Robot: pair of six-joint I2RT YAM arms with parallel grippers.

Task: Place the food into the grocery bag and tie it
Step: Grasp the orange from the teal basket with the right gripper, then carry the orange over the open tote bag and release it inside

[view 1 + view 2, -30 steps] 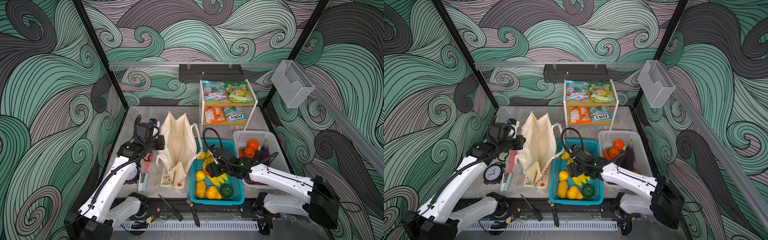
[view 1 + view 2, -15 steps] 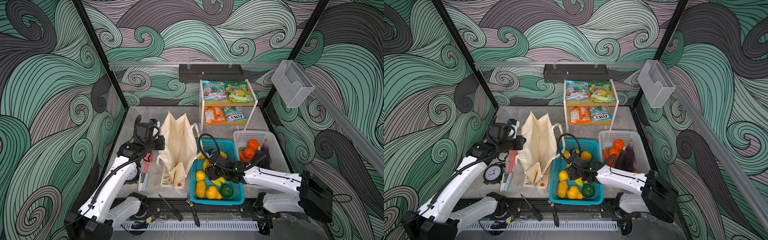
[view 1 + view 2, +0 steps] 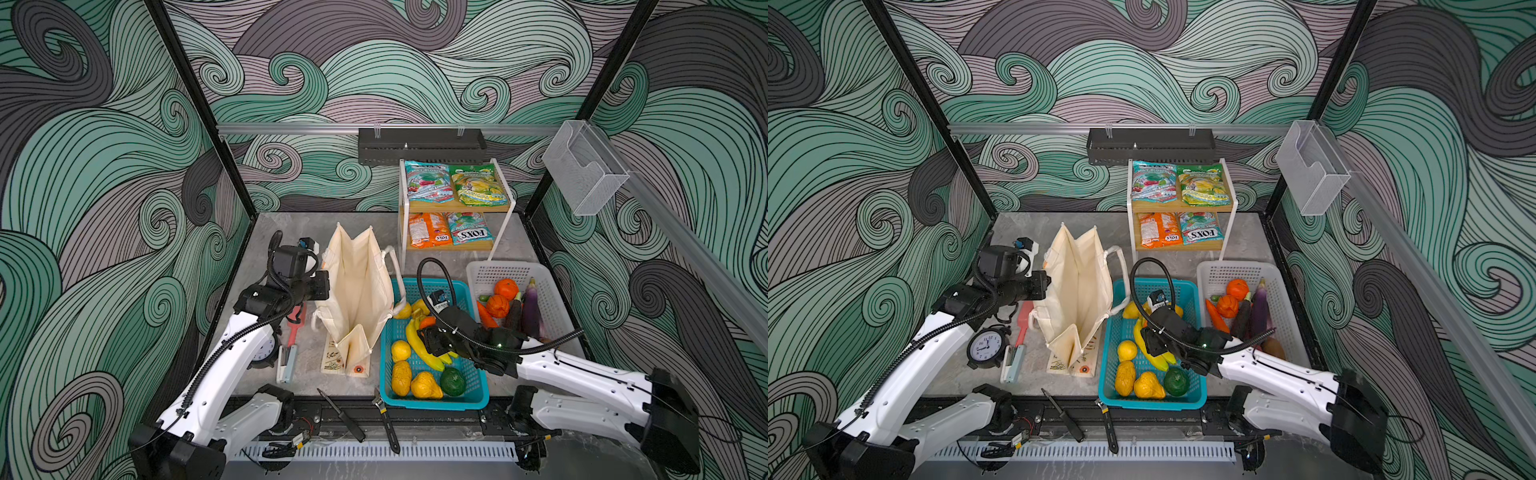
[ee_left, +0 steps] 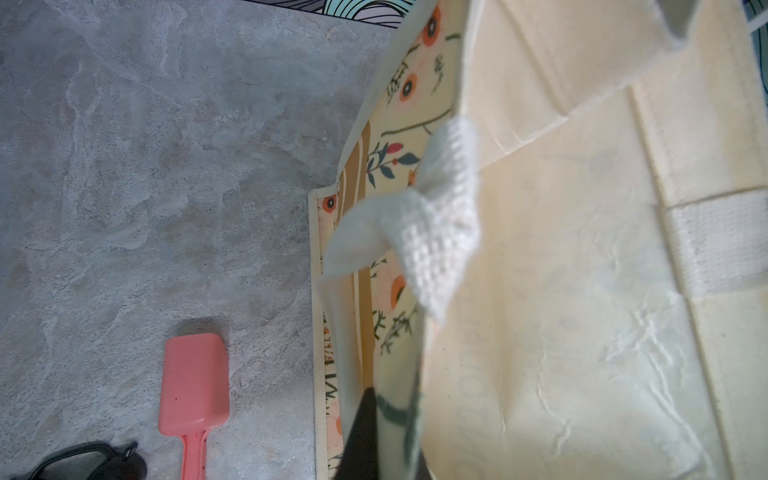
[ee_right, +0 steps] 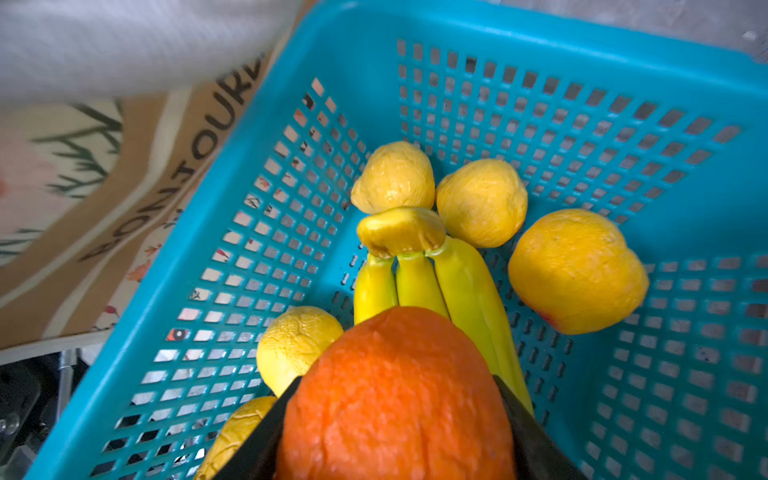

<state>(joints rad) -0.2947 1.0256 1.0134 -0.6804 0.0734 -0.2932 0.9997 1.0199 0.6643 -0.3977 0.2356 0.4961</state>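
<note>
The cream grocery bag (image 3: 357,299) (image 3: 1079,299) stands open left of the teal basket (image 3: 457,399). My left gripper (image 3: 322,284) (image 4: 390,440) is shut on the bag's left wall just below the rim. My right gripper (image 3: 430,332) (image 5: 395,436) is low inside the teal basket, and its jaws press both sides of an orange (image 5: 395,395). Under it lie the banana bunch (image 5: 415,282) (image 3: 419,347) and several yellow fruits (image 5: 482,201). Eggplants (image 3: 531,307) and more oranges (image 3: 506,289) fill the white basket (image 3: 552,274). Snack packets (image 3: 428,187) lie on the shelf rack.
Left of the bag lie a black clock (image 3: 264,353), a pink spatula (image 3: 296,328) and a stapler (image 3: 286,365). A screwdriver (image 3: 340,415) and a wrench (image 3: 386,424) rest on the front rail. The bag's right handle (image 3: 392,266) hangs over the teal basket.
My right gripper has risen a little and its jaws have closed in on the orange. The left arm has kept its hold on the bag.
</note>
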